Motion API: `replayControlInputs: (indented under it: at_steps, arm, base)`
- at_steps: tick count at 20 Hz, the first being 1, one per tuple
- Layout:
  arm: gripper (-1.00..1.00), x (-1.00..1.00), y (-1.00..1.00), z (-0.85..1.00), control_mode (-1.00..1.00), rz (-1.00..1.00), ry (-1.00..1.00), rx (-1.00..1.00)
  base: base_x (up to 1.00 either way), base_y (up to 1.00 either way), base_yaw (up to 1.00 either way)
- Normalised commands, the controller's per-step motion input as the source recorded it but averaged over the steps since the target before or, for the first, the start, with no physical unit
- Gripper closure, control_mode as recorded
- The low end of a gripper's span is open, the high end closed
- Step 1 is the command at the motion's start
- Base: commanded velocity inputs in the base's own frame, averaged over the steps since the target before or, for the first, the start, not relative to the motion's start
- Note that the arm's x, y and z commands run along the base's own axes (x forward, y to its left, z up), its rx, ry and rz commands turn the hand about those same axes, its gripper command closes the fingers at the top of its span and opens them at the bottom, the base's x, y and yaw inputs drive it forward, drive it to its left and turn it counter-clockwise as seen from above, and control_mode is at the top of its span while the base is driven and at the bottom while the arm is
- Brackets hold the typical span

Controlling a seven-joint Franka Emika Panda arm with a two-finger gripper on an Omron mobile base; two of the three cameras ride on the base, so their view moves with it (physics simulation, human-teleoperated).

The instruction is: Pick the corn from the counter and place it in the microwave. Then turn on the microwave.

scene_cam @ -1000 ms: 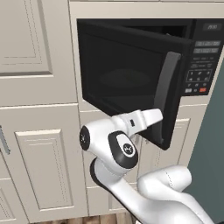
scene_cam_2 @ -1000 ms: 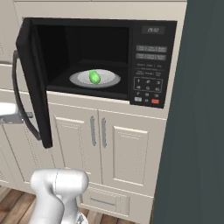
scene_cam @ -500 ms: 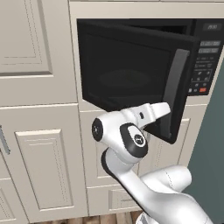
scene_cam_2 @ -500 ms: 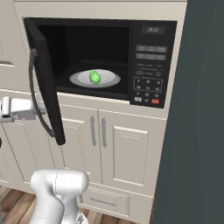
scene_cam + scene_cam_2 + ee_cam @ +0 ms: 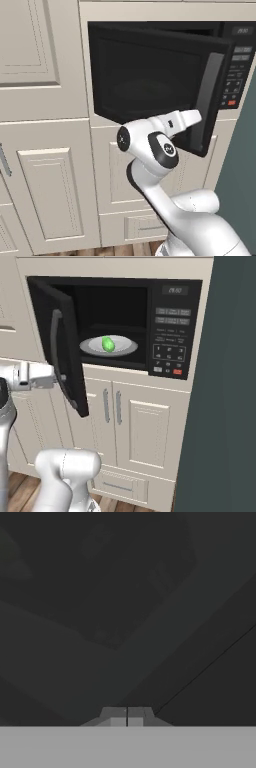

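On the plate (image 5: pixel 125 348) inside the microwave (image 5: pixel 175 331) lies the corn (image 5: pixel 108 344), small and green, near the plate's middle, so I judge the placing part done. That leaves the door (image 5: pixel 62 351), which stands half open, swung out toward me with its grey handle (image 5: pixel 56 356) on the outer face. My pincer (image 5: pixel 127 717) is clenched on nothing, fingertips pressed together, and sits right up against the door's dark outer glass, by the look of it so I can push with a blunt closed tip rather than grip anything. From the right base view my hand (image 5: pixel 35 376) comes at the door from its outer side, low, near the bottom end of the handle; from the left base view the same hand (image 5: pixel 182 120) meets the door (image 5: pixel 160 95) close to its free edge, where a shove should swing it most easily. The keypad (image 5: pixel 170 351) with its red button (image 5: pixel 177 372) is clear of the door; I take it that comes after the door shuts.
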Motion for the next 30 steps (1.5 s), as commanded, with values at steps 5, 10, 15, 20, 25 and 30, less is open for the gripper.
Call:
replayControlInputs:
  at_steps: [5,10,15,20,25,30]
  arm:
    - [1.0,0.31,-0.24,0.04,-1.0,0.0,0.0,0.0]
    - [1.0,0.36,-0.19,0.05,-1.0,0.0,0.0,0.0]
    - [1.0,0.3,-0.11,0.03,-1.0,0.0,0.0,0.0]
    - [1.0,0.28,-0.06,0.01,-1.0,0.0,0.0,0.0]
    - [1.0,0.29,-0.04,0.03,-1.0,0.0,0.0,0.0]
    - [1.0,0.29,-0.04,0.05,-1.0,0.0,0.0,0.0]
  base:
    - [0.0,0.0,0.0]
    - [0.0,0.0,0.0]
    - [0.0,0.0,0.0]
    - [0.0,0.0,0.0]
    - [0.0,0.0,0.0]
    - [0.0,0.0,0.0]
